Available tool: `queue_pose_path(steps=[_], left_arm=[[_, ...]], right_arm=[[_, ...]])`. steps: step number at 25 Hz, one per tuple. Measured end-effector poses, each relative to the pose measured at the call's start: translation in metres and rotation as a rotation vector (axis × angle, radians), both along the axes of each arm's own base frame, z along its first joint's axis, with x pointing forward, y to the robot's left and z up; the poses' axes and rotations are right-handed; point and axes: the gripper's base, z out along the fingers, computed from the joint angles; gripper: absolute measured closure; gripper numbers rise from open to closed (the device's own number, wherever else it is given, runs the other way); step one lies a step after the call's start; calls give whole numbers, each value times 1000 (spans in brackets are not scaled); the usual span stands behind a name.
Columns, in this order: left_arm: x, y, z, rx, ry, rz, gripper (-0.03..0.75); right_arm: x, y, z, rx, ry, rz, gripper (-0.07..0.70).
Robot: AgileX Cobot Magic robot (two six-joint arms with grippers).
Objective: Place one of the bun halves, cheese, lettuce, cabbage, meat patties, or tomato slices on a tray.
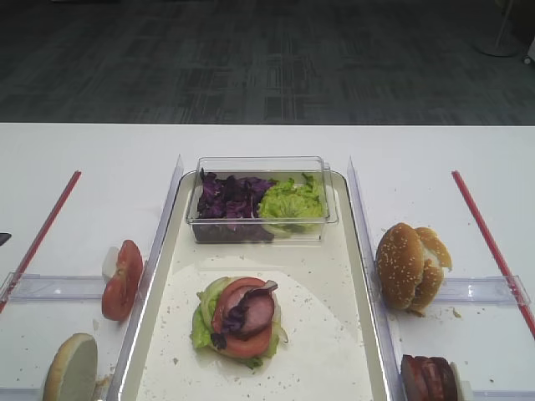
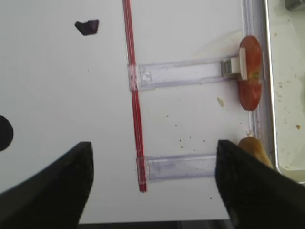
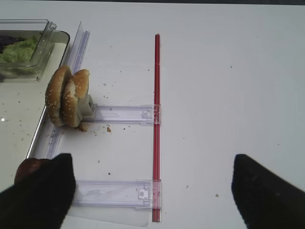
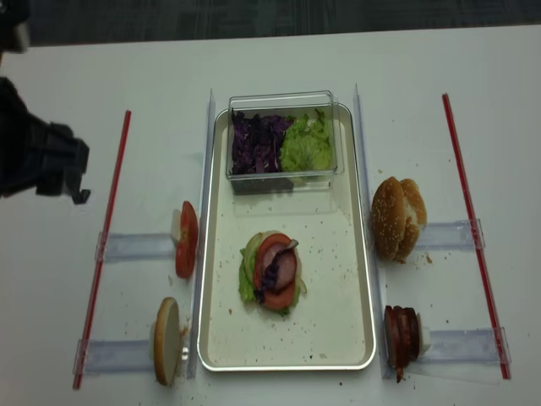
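Exterior high: you get a white tabletop (image 1: 418, 150), dark carpet behind. The tray (image 1: 355, 251) sits mid-tabletop, with a stack of lettuce (image 1: 201, 330), tomato slices (image 1: 242, 342), a meat patty and cabbage (image 1: 242, 313) on it.

Right wrist: right claw (image 3: 152, 191) spread wide, empty, over the right edge, near the bun halves (image 3: 66, 98).

Left wrist: left claw (image 2: 152, 183) wide, empty.

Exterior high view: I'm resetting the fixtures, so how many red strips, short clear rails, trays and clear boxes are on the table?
Red strips: 2
Short clear rails: 4
Tray: 1
Clear box: 1
Total: 8
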Motion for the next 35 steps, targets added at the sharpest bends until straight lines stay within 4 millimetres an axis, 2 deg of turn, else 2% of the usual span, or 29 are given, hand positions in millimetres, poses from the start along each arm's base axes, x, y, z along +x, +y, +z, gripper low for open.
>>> queue_pose_path(steps=[9,17,21,27,35], left_arm=[[-76,6,-17,-11,-57,16,223],[-131,10,-36,-23,-215,9,223],[-154,12,-49,-23,-270,-4,223],[-177,12,-70,-43,-335,-13,223],[-204,14,-73,-56,-509,-17,223]], right_arm=[[0,0,0,0,0,0,-46],[0,0,0,0,0,0,-46],[0,0,0,0,0,0,-46],[0,0,0,0,0,0,-46],[0,0,0,-4,0,2,-46]])
